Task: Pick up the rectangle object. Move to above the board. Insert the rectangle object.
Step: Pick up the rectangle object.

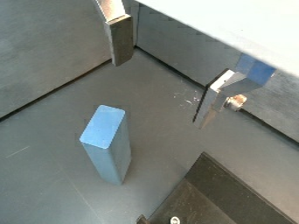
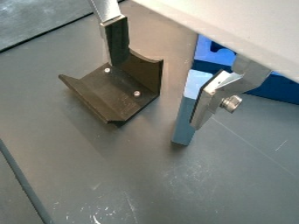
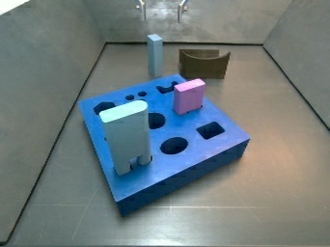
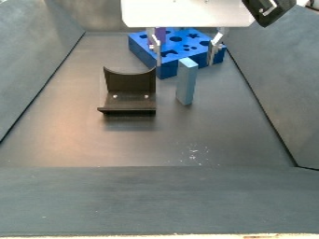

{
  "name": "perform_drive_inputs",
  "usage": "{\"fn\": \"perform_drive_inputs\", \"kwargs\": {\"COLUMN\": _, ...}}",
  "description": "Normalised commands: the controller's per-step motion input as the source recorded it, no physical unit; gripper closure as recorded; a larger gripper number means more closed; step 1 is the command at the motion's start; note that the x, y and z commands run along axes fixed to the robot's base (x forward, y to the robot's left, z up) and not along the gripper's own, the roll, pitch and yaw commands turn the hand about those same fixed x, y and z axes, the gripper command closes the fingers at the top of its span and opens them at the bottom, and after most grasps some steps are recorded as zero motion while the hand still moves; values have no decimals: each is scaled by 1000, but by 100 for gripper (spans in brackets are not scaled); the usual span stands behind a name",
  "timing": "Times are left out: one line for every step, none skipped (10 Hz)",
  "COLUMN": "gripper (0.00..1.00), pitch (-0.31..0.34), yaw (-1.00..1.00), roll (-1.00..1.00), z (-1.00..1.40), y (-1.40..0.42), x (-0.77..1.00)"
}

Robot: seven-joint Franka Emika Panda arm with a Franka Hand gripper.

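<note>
The rectangle object (image 3: 154, 53), a tall pale steel-blue bar, stands upright on the dark floor between the board (image 3: 180, 178) and the back wall. It also shows in a side view (image 4: 188, 79) and in both wrist views (image 1: 105, 144) (image 2: 187, 114). The board is a thick blue block with several holes; it also shows behind the bar (image 4: 187, 42) (image 2: 251, 83). My gripper (image 4: 185, 41) (image 3: 164, 10) hangs open and empty above the bar. In the wrist views (image 1: 167, 74) (image 2: 163, 74) the bar stands outside the gap, close to one finger (image 2: 216, 96).
A pale cyan slab (image 3: 125, 140) and a short pink block (image 3: 190, 96) stand in the board's holes. The dark fixture (image 3: 203, 63) (image 4: 129, 91) (image 2: 114, 87) stands on the floor beside the bar. Grey walls enclose the floor.
</note>
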Motion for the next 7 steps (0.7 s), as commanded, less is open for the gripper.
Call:
{"fn": "perform_drive_inputs", "kwargs": {"gripper": 0, "pitch": 0, "yaw": 3, "roll": 0, "z": 0, "y": -29, "x": 0}}
{"fn": "perform_drive_inputs", "kwargs": {"gripper": 0, "pitch": 0, "yaw": 37, "roll": -34, "z": -17, "y": -74, "x": 0}}
{"fn": "perform_drive_inputs", "kwargs": {"gripper": 0, "pitch": 0, "yaw": 69, "roll": 0, "z": -43, "y": -134, "x": -60}}
{"fn": "perform_drive_inputs", "kwargs": {"gripper": 0, "pitch": 0, "yaw": 126, "roll": 0, "z": -111, "y": -246, "x": -140}}
{"fn": "perform_drive_inputs", "kwargs": {"gripper": 0, "pitch": 0, "yaw": 271, "roll": -20, "z": -169, "y": -520, "x": -146}}
{"fn": "perform_drive_inputs", "kwargs": {"gripper": 0, "pitch": 0, "yaw": 266, "roll": -143, "z": -251, "y": -440, "x": -89}}
{"fn": "perform_drive_inputs", "kwargs": {"gripper": 0, "pitch": -9, "yaw": 23, "roll": -63, "z": -40, "y": -129, "x": -6}}
